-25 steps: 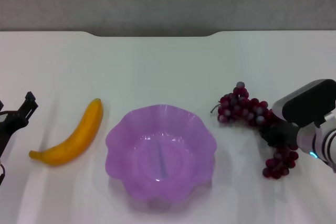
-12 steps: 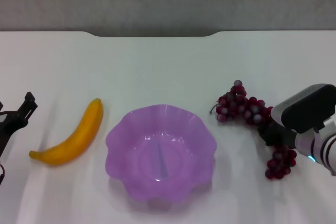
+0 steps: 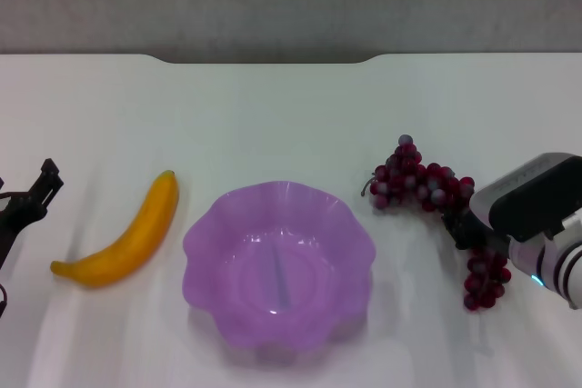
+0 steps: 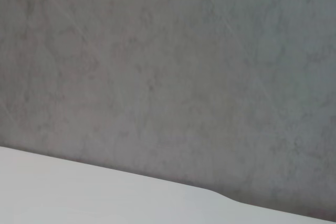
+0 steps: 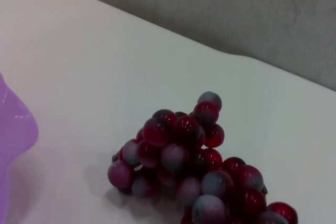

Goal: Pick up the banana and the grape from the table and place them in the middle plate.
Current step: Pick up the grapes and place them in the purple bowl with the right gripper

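The banana (image 3: 127, 243) lies on the white table (image 3: 273, 115), left of the purple scalloped middle plate (image 3: 273, 190), which holds nothing. The grape (image 3: 418, 184) is a long dark red bunch to the right of the plate. My right gripper (image 3: 464, 229) is shut on the bunch's middle; one end rests near the plate and the other (image 3: 485, 279) hangs below the gripper. The right wrist view shows the bunch (image 5: 184, 161) close up and the plate's edge (image 5: 13, 145). My left gripper (image 3: 25, 186) is open and parked at the left edge, left of the banana.
The table's notched far edge (image 3: 264, 61) meets a grey wall. The left wrist view shows only that wall and a strip of table (image 4: 79, 192).
My right gripper has risen slightly with the grape. The bunch's near-plate end moved up and left and its hanging end drew in. The banana, plate and left arm have not moved.
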Robot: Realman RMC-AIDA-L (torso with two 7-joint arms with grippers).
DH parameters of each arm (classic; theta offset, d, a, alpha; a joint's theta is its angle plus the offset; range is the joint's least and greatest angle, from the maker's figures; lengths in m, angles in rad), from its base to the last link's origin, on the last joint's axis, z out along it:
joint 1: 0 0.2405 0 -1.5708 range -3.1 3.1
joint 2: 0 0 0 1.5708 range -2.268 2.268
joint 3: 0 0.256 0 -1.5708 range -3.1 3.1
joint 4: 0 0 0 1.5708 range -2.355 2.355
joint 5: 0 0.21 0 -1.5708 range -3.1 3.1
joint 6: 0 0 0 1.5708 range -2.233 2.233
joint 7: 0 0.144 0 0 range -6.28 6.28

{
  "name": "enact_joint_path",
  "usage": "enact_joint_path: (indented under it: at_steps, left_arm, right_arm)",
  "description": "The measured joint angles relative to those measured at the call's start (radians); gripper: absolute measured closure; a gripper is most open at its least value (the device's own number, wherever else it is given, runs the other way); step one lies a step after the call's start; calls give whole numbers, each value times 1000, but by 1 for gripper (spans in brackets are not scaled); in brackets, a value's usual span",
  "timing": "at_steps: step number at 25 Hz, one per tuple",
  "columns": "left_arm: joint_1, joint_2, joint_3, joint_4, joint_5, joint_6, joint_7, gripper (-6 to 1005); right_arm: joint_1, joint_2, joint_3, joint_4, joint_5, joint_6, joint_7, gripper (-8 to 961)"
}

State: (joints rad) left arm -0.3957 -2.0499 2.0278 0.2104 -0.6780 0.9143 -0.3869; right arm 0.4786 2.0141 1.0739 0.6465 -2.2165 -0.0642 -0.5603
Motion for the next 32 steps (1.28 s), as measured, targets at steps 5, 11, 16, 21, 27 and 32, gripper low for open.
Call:
enact_joint_path:
  at_steps: [5, 11, 16, 21, 27, 32]
  left_arm:
    - [0, 0, 0, 0, 0, 0, 0, 109]
    - [1, 1, -1, 0, -1, 0, 1, 108]
    - [2, 1, -3, 0, -1, 0, -2, 108]
    - [2, 0, -2, 0, 0, 0, -1, 109]
    - [12, 2, 0, 0, 0, 0, -4, 109]
    - [10, 1, 0, 3, 4, 0, -5, 109]
  right_arm:
    - [-30, 1, -24, 15, 0, -71, 0, 599]
    - [-75, -1, -66, 61, 0, -189, 0, 602]
    - [-86, -4, -75, 85, -10, -215, -3, 604]
    - [-85, -9, -72, 145, -40, -214, -11, 613]
    - [-116, -12, -52, 353, -146, -113, -11, 618]
    - [-181, -7, -18, 575, -280, -4, -12, 625]
